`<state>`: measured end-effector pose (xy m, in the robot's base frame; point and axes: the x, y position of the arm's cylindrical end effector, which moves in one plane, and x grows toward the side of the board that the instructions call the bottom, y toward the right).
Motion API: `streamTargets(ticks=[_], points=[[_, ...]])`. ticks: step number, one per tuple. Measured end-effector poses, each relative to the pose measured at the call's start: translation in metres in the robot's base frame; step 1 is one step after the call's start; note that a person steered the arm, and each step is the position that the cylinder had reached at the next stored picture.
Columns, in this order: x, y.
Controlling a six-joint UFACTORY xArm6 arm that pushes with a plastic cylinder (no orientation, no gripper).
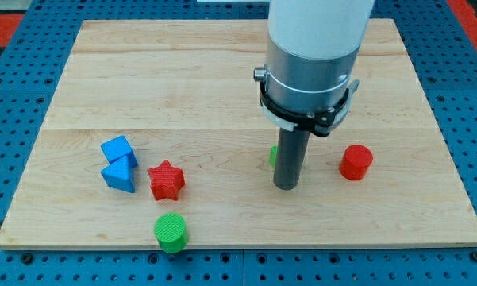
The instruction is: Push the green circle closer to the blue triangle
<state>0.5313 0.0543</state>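
Observation:
The green circle (171,232) lies near the board's bottom edge, left of centre. The blue triangle (119,176) sits up and to the left of it, touching a blue cube (117,149) above it. A red star (166,180) lies between the triangle and the circle, just above the circle. My tip (285,186) rests on the board at centre right, far to the right of the green circle. A second green block (273,156) shows as a sliver behind the rod, its shape hidden.
A red cylinder (355,162) stands right of my tip. The wooden board (222,71) lies on a blue pegboard surface (8,262). The arm's grey and white body (311,63) hangs over the board's upper middle.

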Motion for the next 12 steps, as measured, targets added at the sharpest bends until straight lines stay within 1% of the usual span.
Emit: streamTargets(ticks=[1,2,3,4,8,10,11,12], points=[[0.006,-0.004],[0.051,-0.01],[0.086,-0.035],[0.087,-0.041],[0.088,-0.108],[0.087,-0.207],[0.082,-0.242],[0.068,-0.242]])
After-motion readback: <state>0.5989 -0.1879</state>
